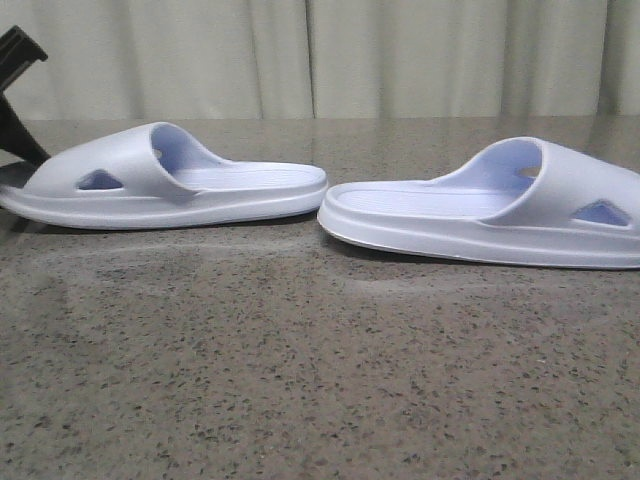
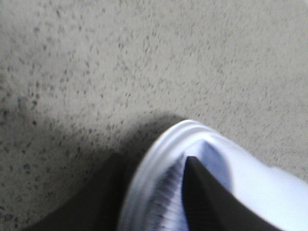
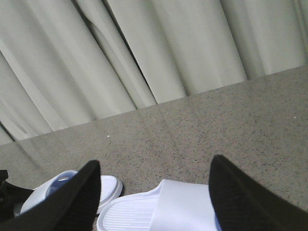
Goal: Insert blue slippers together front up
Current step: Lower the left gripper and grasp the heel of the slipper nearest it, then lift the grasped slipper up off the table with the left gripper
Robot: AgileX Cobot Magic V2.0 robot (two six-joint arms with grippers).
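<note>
Two blue slippers (image 1: pixel 180 180) (image 1: pixel 500 205), heels nearly touching, on table (image 1: pixel 300 370).

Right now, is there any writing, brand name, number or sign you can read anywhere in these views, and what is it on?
None can be read.
Left slipper: plain, no lettering shows.
Right slipper: plain, no lettering shows.
Table: only speckles.
Curtain: bare folds.
The left wrist view is too blurred to show any fine print.
</note>
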